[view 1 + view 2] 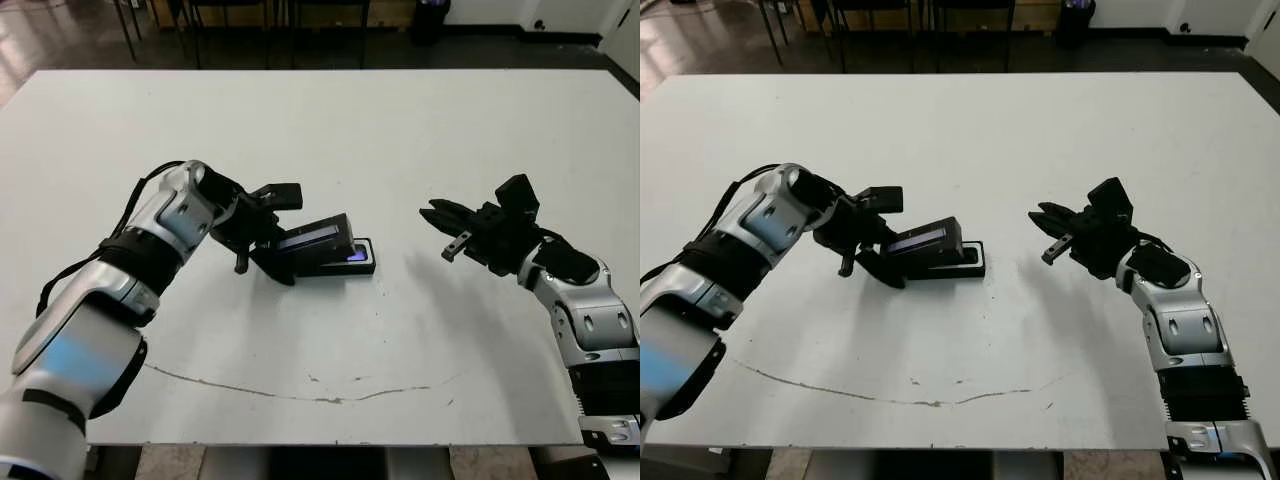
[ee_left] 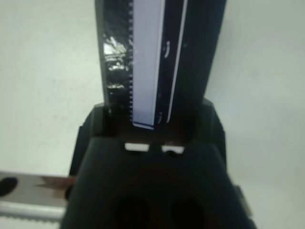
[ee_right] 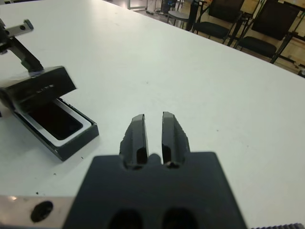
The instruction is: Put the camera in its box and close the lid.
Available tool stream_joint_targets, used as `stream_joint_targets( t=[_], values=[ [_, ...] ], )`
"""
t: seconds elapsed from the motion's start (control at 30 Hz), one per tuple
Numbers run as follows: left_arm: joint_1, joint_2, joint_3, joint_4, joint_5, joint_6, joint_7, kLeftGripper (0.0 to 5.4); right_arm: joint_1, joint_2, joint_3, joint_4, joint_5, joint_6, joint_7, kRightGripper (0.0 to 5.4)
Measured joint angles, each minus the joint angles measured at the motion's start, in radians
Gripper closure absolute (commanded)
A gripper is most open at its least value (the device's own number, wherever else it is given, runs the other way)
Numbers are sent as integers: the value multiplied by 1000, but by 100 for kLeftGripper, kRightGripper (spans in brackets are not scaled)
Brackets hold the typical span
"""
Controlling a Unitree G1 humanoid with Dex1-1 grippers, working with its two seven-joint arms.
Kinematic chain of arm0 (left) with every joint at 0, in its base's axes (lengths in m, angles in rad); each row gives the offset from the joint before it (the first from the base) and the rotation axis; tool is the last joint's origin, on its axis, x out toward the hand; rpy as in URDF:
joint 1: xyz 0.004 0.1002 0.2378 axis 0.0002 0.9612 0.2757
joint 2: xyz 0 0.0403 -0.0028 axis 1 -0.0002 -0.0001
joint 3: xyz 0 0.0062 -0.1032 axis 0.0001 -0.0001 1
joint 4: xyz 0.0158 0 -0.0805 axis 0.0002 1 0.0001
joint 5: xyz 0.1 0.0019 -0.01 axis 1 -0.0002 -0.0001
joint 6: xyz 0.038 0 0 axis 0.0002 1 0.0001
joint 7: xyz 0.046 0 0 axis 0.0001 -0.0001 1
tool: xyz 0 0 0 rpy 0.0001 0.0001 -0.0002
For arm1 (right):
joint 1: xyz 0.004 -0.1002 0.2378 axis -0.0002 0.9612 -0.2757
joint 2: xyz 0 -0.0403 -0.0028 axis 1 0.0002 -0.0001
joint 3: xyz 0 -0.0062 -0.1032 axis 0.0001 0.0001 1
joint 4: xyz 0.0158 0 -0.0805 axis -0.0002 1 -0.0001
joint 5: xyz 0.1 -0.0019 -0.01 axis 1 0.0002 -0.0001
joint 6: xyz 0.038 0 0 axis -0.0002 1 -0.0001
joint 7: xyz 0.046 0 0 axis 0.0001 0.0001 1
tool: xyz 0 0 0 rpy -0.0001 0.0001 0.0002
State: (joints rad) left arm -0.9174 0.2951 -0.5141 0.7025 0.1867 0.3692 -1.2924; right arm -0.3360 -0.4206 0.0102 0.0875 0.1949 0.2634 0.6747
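**Lid gripped over the box, camera mostly hidden beneath**

Clamped on the lid (image 1: 318, 243) — left gripper (image 1: 272, 238), one black finger on each long side of the near end, holding it tilted so the far end rises off the box (image 1: 362, 262). Just beyond the left fingertips, resting on the white table (image 1: 330, 130), the box itself: only its far end shows from the head views, black wall and rounded corner, the rest covered by the slanted lid. A small bluish-purple gleam at that open end, under the raised lid edge. From the right wrist view, more visible: white lining around a dark flat shape lying inside the tray — the camera (image 3: 53, 119), in the box, though its near part is cut off under the lid and its details too dark to make out.

In the left wrist view, the lower middle blocked by the gripper body; the lid's pale strip (image 2: 147, 62) running away between the fingers, blurred, with the box unseen behind it.

Well off to the box's far side, clear of the table surface and touching nothing: right gripper (image 1: 447, 226), its two fingers (image 3: 137, 138) drawn nearly together with only a thin slit between them, pointing toward the box's open end. Chair legs cut off at the top edge beyond the table.
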Motion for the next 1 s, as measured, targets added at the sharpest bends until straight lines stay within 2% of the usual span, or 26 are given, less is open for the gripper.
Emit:
stream_joint_targets(
  t=[0.27, 0.7, 1.0],
  values=[
    [-25, -71, -16, 54, 20, 0, 40, 413, 11, 1, -8, -37, 14, 32, -2, 540],
    [-27, -72, -61, -19, 44, 24, 22, 413, 15, -4, -29, -65, 30, 31, -13, 540],
    [-42, -109, -75, 6, 67, 53, 52, 413, 35, -5, -40, -82, 56, 32, -18, 540]
  ],
)
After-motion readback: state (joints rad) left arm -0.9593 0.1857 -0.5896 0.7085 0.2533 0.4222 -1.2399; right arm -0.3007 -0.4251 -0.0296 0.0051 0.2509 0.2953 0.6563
